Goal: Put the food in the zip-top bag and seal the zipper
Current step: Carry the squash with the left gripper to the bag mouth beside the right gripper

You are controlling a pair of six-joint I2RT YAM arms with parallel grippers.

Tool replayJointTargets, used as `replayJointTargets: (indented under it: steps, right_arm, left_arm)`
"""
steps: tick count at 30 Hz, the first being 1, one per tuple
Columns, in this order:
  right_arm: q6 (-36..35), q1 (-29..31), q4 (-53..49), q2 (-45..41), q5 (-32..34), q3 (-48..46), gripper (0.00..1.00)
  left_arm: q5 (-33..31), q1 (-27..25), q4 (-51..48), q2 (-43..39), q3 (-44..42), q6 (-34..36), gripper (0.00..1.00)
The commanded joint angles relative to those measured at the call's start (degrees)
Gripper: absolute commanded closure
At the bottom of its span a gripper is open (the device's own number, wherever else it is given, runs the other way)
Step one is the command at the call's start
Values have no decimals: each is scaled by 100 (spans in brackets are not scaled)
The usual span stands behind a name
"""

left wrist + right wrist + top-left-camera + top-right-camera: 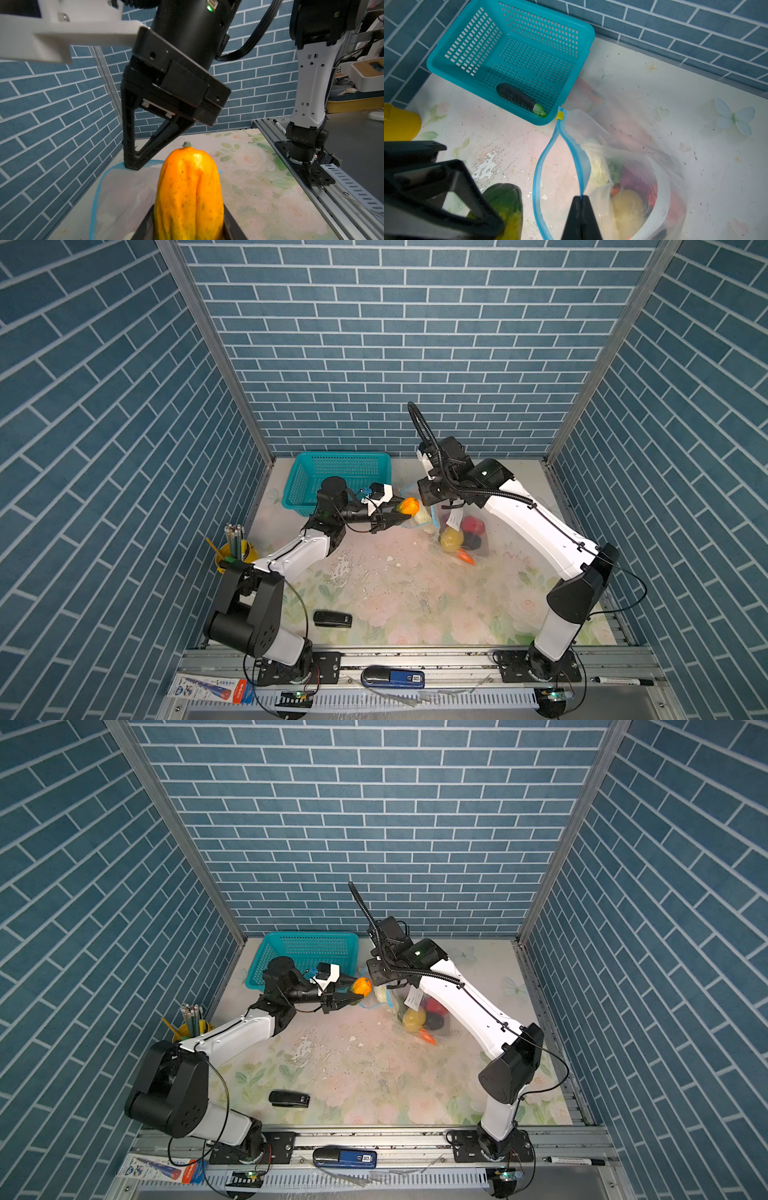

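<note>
My left gripper (pixel 400 513) (pixel 188 227) is shut on an orange and green piece of food (pixel 409 506) (pixel 362 986) (pixel 189 187), held in the air just left of the zip-top bag's mouth. The clear zip-top bag (pixel 457 531) (pixel 639 162) lies on the mat with a yellow potato (pixel 451 539), a red strawberry (pixel 473 524) and a carrot (pixel 466 556) inside. My right gripper (pixel 580 197) is shut on one side of the blue zipper (pixel 536 176) and lifts it, so the mouth gapes. The yellow slider (pixel 560 115) sits at the far end. A dark eggplant (pixel 517 96) lies in the basket.
The teal mesh basket (pixel 336 456) (pixel 583 33) stands at the back left by the wall. A yellow cup of pencils (pixel 235 547) is at the left edge. A black stapler (pixel 332 619) lies near the front, a blue one (pixel 392 678) on the rail.
</note>
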Motion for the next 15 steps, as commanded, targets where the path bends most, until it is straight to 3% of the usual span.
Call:
replayJointTargets:
  steps: [1,8,12,15]
  right_arm:
    - [108,-19,102,-285,-57,-130,100]
    - [173,-23,226,-376,-143,-283,100]
    - [160,-30,227,-385,-157,-270,100]
    - [154,-19,230,-407,-153,-277,100]
  left_arm:
    - [327,-9,721,217,215,-383,74]
    - [499,2,1055,684,498,-661,75]
    - [563,-5,1839,956,613,-1310,75]
    - [564,-33,1765,1019,639,-1242,75]
